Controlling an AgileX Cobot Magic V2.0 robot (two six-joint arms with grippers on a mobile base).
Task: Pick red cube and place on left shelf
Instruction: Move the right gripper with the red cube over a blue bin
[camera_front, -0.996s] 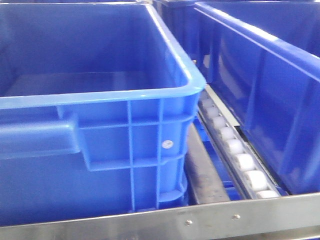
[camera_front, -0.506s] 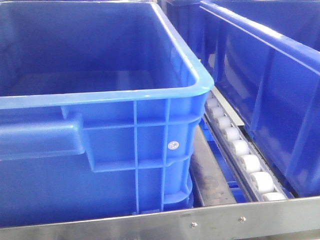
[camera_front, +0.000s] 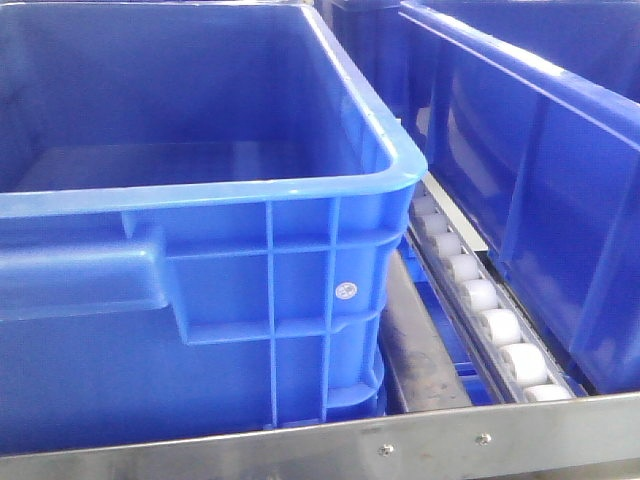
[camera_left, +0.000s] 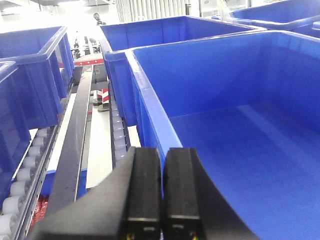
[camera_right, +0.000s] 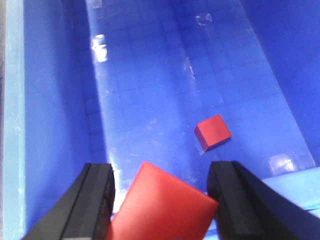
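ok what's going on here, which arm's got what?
The right gripper has a red cube between its fingers, above the floor of a blue bin. A second red cube lies loose on that floor. The left gripper is shut and empty, sitting by the rim of another bin. Nothing has been placed yet.

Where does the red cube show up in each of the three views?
Exterior front-facing: not in it.
Left wrist: not in it; only the left gripper, jaws together.
Right wrist: one red cube at bottom centre between the right gripper jaws; a second red cube lies on the bin floor, right of centre.
Shared landmark: the blue bins, seen in every view.
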